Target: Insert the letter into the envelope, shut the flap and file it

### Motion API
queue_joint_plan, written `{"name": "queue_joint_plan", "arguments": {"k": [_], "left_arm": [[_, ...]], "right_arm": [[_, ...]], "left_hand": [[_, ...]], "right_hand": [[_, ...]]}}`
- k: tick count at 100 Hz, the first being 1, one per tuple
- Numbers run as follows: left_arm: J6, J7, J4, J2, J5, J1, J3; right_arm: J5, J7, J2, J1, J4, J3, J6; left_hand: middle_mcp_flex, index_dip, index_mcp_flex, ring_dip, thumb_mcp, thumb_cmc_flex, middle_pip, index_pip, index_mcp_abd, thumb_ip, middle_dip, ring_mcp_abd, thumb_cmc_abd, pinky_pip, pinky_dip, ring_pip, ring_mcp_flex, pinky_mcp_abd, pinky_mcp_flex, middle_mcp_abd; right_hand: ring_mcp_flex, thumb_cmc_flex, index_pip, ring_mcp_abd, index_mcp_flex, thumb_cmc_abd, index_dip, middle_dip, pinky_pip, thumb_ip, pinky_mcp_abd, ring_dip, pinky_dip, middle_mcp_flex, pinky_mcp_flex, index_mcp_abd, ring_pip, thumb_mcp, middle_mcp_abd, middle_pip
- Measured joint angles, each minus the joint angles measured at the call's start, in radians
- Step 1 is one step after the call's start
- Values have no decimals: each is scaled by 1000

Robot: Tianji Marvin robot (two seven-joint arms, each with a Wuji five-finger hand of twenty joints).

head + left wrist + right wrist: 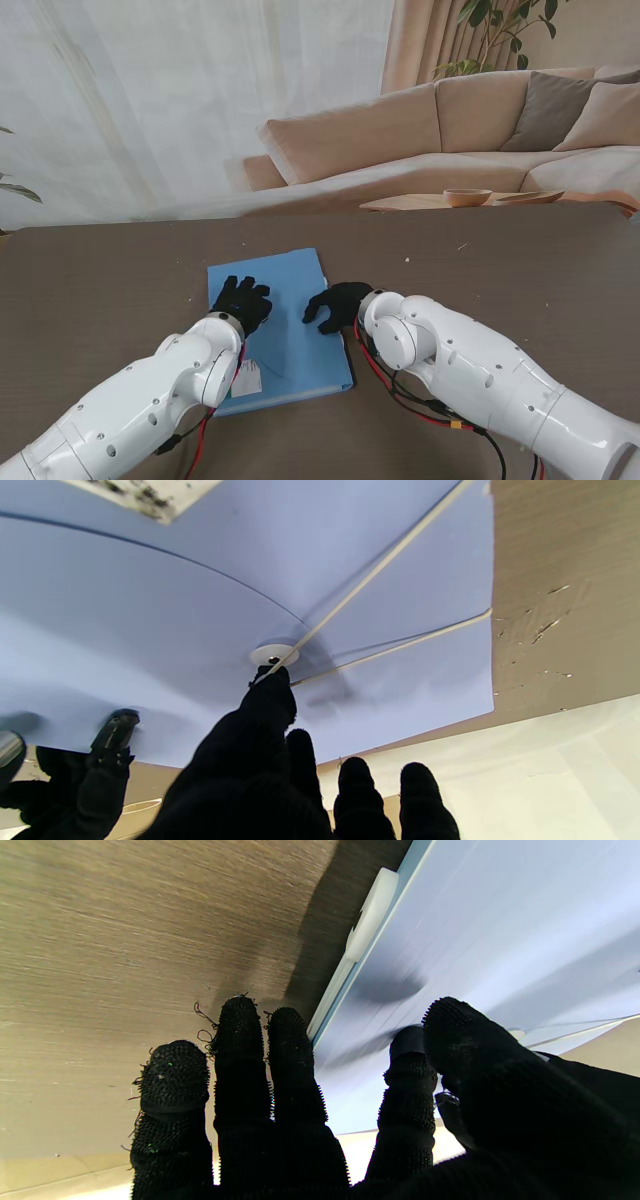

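Note:
A blue envelope [283, 278] lies flat on the brown table [100, 280], flap side up. My left hand [242, 301] rests on its left part with fingers apart; in the left wrist view one fingertip [270, 692] touches the white closure disc [274, 654], from which a thin white string [380, 567] runs across the envelope [150, 605]. My right hand [335, 303] lies open at the envelope's right edge, fingers [240, 1040] spread over table and envelope [500, 915]. Whether the letter is inside cannot be told.
A white printed paper piece [246, 378] lies on the envelope's near left corner beside my left wrist. A white tab [372, 915] sits on the envelope's edge. Beyond the table stand a beige sofa [420, 130] and a low table with a bowl [467, 197].

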Motion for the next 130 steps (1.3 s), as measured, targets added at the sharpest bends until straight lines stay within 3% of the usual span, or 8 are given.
{"name": "queue_joint_plan", "arguments": {"k": [27,48,74,92,103,113,130], "left_arm": [[18,-21,8,1,-11,-26,32],[22,-34,11,3,-6,-43,56],[5,-36,9,4,10,-47,60],[-45,-74,-13,4,59,-20,19],[-61,-82,-28,7,69,1,-2],[-87,-88,-42,9,108,24,-21],[-133,-95,-62,9,175,62,-53]], "right_arm": [[1,2,0,-1,-3,1,0],[3,3,0,-1,-3,0,0],[4,3,-1,-1,-2,0,3],[7,3,-2,-1,-3,-1,9],[13,3,-3,1,-3,-5,21],[20,5,-4,7,-3,-13,32],[31,12,-7,18,-3,-26,46]], "left_hand": [[-7,145,-48,-15,-19,0,-23,110,17,0,0,0,-15,0,0,-2,0,0,0,-12],[-7,147,-46,-30,-19,0,-36,135,17,-1,0,0,-15,-1,-11,-2,0,0,0,-23],[-7,38,35,-39,-19,0,-38,82,21,-2,0,-1,-14,-1,-23,-3,0,0,0,-39],[-7,-29,34,-39,-112,-23,-63,20,21,-2,-20,-1,-38,-1,-23,-3,0,0,0,-43],[-7,-75,33,-51,-127,-81,-75,-28,26,0,-32,-1,-58,-1,-24,-13,0,0,0,-43],[-7,-110,32,-61,-139,-81,-76,-71,26,0,-43,-1,-59,-2,-33,-13,0,0,0,-43],[-7,-157,31,-62,-139,-81,-76,-137,36,0,-49,-1,-61,-2,-33,-13,0,0,0,-43]], "right_hand": [[0,0,9,0,0,0,1,0,0,0,0,0,0,0,0,0,7,0,-8,0],[0,0,9,0,0,0,1,1,0,0,0,9,0,0,0,0,7,0,-20,0],[0,0,9,0,0,0,1,2,1,0,0,9,0,0,0,0,7,2,-23,0],[0,0,9,0,0,2,1,3,12,0,0,10,1,0,1,0,7,12,-28,0],[0,0,9,0,0,19,1,4,34,0,0,10,10,0,11,9,8,12,-29,0],[0,0,-20,0,1,28,9,4,48,0,-2,10,12,0,13,12,9,12,-29,0],[0,1,-66,0,12,67,9,5,73,41,-11,23,23,0,26,18,33,-13,-29,0]]}}
